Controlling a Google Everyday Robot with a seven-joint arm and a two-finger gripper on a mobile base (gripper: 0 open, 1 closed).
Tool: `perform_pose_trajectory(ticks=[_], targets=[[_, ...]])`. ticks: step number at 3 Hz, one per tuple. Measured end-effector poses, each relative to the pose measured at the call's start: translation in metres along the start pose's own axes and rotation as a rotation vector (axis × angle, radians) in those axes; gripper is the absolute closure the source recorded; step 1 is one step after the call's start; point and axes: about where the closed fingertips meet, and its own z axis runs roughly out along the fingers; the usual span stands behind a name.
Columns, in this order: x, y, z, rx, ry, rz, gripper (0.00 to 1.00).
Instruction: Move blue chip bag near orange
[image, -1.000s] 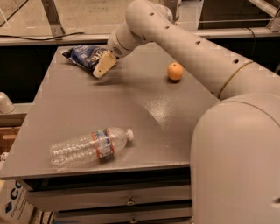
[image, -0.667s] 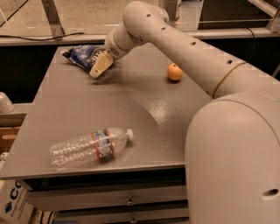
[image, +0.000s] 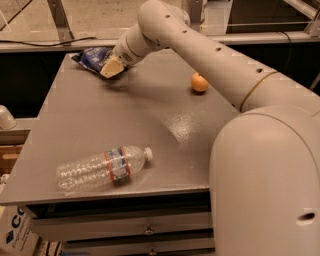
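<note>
High view behind arm (image: 215, 57), end effector (image: 111, 67) far back

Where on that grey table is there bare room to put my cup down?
The widest bare patch is the middle of the table, between the bag, the orange and the bottle. Just right of the bottle is bare too. The far left corner is crowded: the gripper is at the bag there.
</note>
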Motion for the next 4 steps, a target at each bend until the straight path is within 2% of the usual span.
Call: perform_pose_trajectory(ticks=[2,3,4], targets=[[0.008,0.001,-0.012,0.02,0.002,0.021,0.87],[0.009,-0.001,-0.022,0.042,0.0,0.027,1.0],[0.002,-0.013,-0.039,0.085,-0.017,0.01,1.0]])
